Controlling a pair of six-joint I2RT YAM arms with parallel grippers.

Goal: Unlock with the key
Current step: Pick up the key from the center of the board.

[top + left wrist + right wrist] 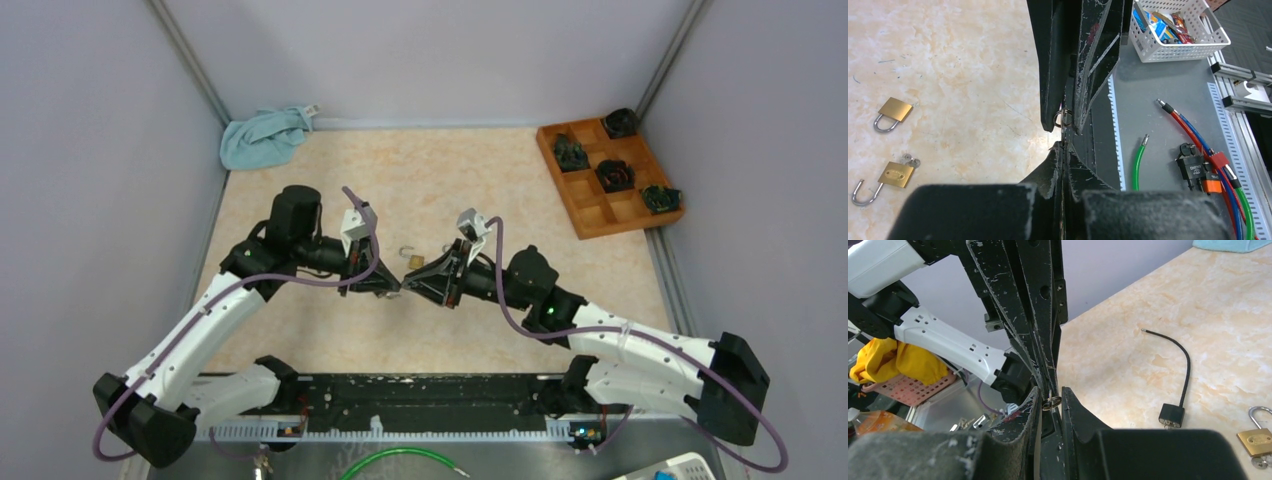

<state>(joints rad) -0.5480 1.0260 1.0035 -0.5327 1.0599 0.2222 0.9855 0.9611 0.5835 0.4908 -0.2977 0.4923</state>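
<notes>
My two grippers meet tip to tip above the middle of the table (330, 330). My left gripper (1063, 144) is shut on the thin blade of a small key (1063, 134). The key's metal ring (1051, 402) sits between the tips of my right gripper (1051, 399), whose jaws are closed onto it with only a narrow gap. In the top view the left gripper (393, 287) and right gripper (408, 287) touch noses. Two brass padlocks (894, 110) (894, 175) lie open on the table. One padlock (412, 259) shows in the top view just beyond the grippers.
A black cable lock (1172, 415) lies under my left arm. More keys (910, 161) lie by the nearer padlock. A wooden tray (590, 215) stands at the back right and a blue cloth (262, 137) at the back left. A white basket (1175, 47) sits off the table.
</notes>
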